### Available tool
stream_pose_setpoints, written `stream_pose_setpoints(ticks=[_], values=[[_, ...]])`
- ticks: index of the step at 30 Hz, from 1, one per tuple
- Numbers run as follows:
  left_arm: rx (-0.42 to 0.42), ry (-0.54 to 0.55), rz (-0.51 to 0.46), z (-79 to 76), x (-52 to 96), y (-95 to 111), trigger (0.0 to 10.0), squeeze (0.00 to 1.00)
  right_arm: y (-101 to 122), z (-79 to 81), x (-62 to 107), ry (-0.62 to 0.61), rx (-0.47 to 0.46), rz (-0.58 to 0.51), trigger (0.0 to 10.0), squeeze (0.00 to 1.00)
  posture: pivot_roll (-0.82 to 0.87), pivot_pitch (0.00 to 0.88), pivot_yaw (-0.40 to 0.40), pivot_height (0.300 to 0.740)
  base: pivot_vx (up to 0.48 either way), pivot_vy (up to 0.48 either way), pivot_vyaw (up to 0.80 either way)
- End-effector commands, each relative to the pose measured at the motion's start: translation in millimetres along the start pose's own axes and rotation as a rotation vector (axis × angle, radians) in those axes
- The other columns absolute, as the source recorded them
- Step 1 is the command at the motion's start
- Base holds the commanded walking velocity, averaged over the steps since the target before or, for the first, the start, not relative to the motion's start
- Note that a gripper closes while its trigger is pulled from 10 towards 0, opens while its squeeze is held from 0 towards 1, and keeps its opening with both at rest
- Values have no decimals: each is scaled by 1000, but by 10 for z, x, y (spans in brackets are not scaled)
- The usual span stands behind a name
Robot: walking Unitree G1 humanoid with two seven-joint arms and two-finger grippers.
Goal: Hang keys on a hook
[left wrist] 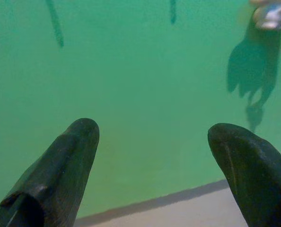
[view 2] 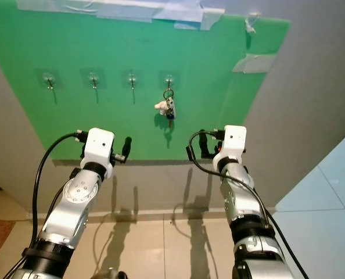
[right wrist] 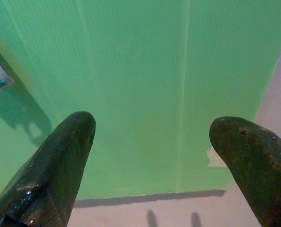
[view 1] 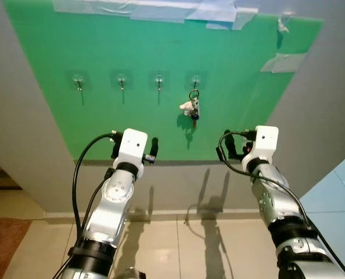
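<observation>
A green board (view 1: 132,122) is taped to a grey wall (view 1: 329,110), strips of pale tape (view 1: 161,9) along its top edge and one more piece (view 1: 280,61) on its right side. Below runs a grey strip of wall, then a floor (view 1: 166,244) of cream tiles; to the right the tiles look bluish, and at the far left corner lies a patch of reddish rug (view 1: 1,244).

Four hooks sit in a row across the board. Three are bare: the first hook (view 1: 78,83), second hook (view 1: 121,81) and third hook (view 1: 158,81). The fourth hook (view 1: 195,80), rightmost, carries the one bunch of keys (view 1: 191,108), which hangs from its ring against the board with a small white charm beside it.

Two arms are raised toward the lower edge of the board. The left gripper (view 1: 154,149) has its fingers (left wrist: 67,170) spread apart, grasping nothing. The right gripper (view 1: 229,145) likewise has its fingers (right wrist: 60,165) spread and empty. Both sit below the keys, apart from them.
</observation>
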State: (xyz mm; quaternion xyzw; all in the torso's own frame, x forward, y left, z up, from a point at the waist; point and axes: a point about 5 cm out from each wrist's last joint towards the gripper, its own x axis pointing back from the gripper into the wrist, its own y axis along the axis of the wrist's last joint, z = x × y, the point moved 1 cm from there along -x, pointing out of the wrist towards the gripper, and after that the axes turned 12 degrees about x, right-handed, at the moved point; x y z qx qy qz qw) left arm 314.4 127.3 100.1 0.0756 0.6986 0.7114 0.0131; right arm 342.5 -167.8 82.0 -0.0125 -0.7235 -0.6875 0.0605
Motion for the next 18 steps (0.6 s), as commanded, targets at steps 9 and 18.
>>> stream_pose_setpoints(ticks=[9, 18], values=[[39, 100, 14, 300, 133, -62, 10000, 0, -90, 11, 191, -31, -118, -16, 10000, 0, 17, 0, 76, 740, 0, 0, 0], [36, 39, -15, 191, 63, 61, 10000, 0, -120, 44, 200, -29, -76, 25, 10000, 0, 9, 0, 76, 740, 0, 0, 0]])
